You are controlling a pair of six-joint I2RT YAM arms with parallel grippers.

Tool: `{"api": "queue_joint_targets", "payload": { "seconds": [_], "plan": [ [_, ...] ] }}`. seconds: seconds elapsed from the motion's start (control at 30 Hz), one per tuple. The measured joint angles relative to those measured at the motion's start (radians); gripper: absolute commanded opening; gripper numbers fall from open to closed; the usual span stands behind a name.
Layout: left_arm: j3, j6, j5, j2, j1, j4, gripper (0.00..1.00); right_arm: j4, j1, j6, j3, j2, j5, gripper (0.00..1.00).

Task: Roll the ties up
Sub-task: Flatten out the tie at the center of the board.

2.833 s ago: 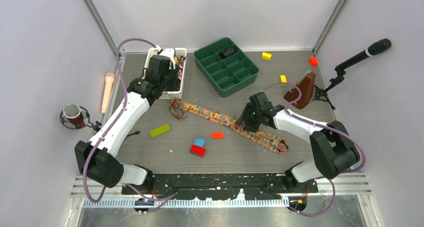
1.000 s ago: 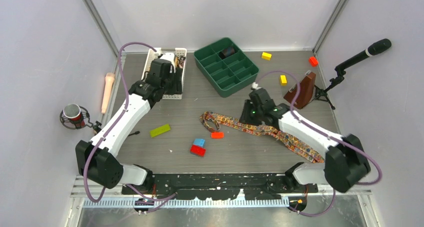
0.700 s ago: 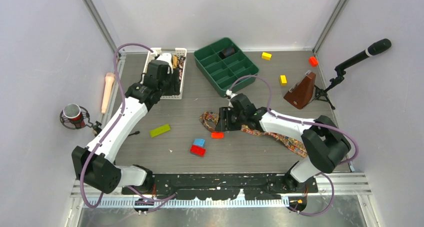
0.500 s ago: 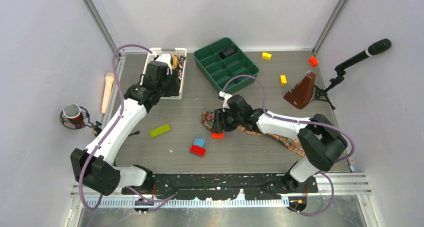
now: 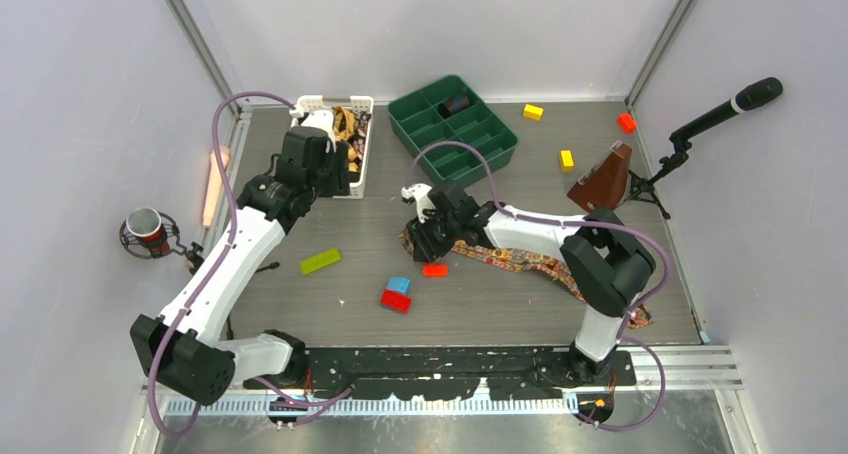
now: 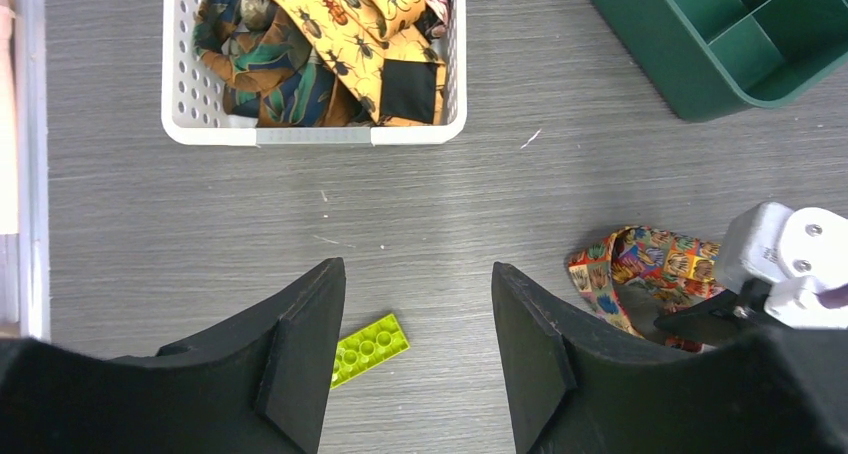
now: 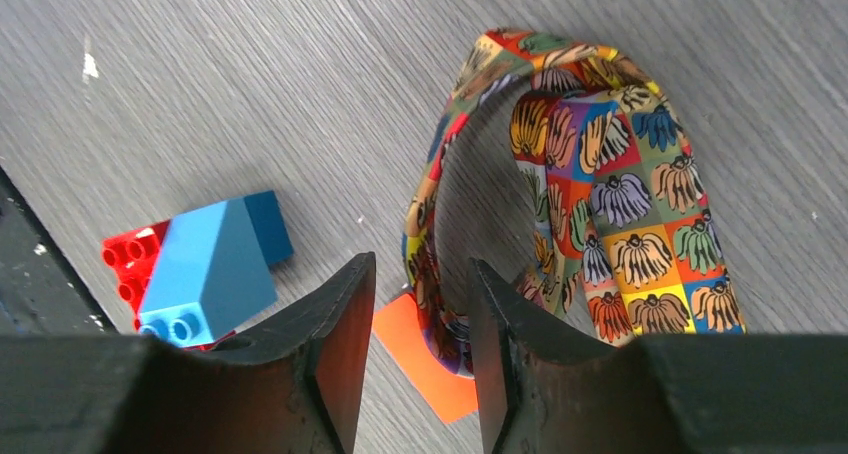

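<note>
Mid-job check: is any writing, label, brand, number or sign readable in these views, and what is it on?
None can be read in any view.
The tie on the table shows only pictured squares, and the other ties in the white basket show only printed patterns.
The blue block and green tray show no lettering.

The tie (image 7: pixel 600 204) on the grey surface (image 6: pixel 200 234) has red, yellow, green and blue squares with fan shapes. The white basket (image 6: pixel 310 135) holds an orange tie (image 6: pixel 345 34) with black bugs. The tray (image 6: pixel 720 69) is green.
</note>
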State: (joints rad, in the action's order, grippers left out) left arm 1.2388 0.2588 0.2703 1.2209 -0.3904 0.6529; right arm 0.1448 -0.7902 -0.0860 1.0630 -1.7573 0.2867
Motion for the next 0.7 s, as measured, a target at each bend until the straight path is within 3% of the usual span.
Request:
{"api": "queue_joint_targets", "payload": {
  "seconds": [0.3, 0.6, 0.7],
  "plan": [
    [-0.003, -0.010, 0.029, -0.035, 0.000, 0.013, 0.59, 0.118, -0.017, 0.075, 0.022, -0.029, -0.001, 0.41],
    [-0.008, -0.011, 0.034, -0.035, 0.000, 0.015, 0.59, 0.166, -0.034, 0.091, 0.024, -0.029, 0.000, 0.07],
    [-0.009, -0.013, 0.037, -0.039, 0.000, 0.019, 0.59, 0.189, -0.034, 0.077, 0.044, -0.030, 0.004, 0.01]
  ]
}}
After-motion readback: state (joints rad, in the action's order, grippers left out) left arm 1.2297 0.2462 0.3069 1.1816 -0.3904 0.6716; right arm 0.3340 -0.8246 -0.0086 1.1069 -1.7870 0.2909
